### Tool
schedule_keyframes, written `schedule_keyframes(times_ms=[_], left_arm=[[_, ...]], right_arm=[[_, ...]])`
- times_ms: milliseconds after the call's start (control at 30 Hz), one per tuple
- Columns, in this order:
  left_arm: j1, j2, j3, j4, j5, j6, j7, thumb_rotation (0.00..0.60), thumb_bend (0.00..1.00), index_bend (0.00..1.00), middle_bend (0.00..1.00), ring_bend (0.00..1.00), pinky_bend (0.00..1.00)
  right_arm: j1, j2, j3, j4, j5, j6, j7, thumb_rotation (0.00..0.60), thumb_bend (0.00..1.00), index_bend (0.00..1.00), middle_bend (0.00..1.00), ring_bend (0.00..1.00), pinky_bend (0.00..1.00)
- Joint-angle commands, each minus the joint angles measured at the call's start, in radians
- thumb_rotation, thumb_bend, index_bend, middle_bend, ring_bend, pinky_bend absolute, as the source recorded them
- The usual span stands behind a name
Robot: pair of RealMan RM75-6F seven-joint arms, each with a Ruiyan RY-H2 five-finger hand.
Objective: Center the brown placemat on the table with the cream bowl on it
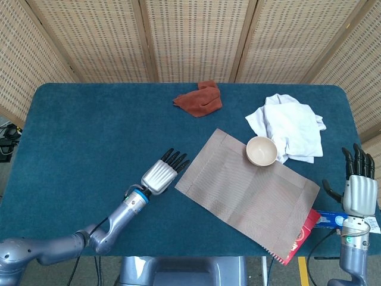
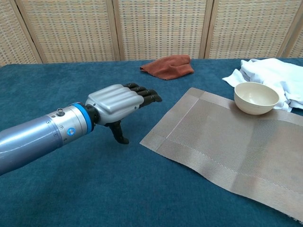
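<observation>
Left hand [image 2: 117, 105] empty, fingers extended, near brown placemat [image 2: 227, 146]; right hand [image 1: 359, 186] likewise empty and spread.

Item count: one placemat [image 1: 247, 192], one bowl [image 1: 261, 151], two cloths (one rust [image 1: 199, 98], one white [image 1: 290, 126]), one red booklet [image 1: 300, 238], two hands (left [image 1: 162, 173], right [image 1: 359, 187]).

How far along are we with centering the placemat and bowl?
Done: the cream bowl already sits on the brown placemat, near its far edge. In hand: nothing is gripped; the left hand hovers open just short of the mat's left corner, and the right hand is open at the table's right edge. Left: the mat lies skewed and right of center, so it needs sliding leftward and straightening.
</observation>
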Motion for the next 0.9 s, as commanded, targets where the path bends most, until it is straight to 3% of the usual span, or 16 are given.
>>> schedule_keyframes(times_ms=[33,600,900], left_arm=[[-0.010,-0.014,0.004,0.014,-0.009,-0.004,0.010,0.600,0.10,0.04,0.00,0.00,0.00],[-0.066,-0.136,0.018,0.142,-0.032,0.018,0.038,0.600,0.13,0.06,0.00,0.00,0.00],[-0.083,-0.180,0.026,0.183,-0.024,0.036,0.031,0.600,0.40,0.08,0.00,0.00,0.00]], right_arm=[[0.000,0.000,0.001,0.000,0.001,0.000,0.003,0.600,0.38,0.13,0.00,0.00,0.00],[-0.003,0.003,0.006,-0.003,0.001,-0.002,0.027,0.600,0.38,0.14,0.00,0.00,0.00],[-0.003,0.002,0.005,-0.003,-0.001,-0.003,0.030,0.600,0.38,0.14,0.00,0.00,0.00]])
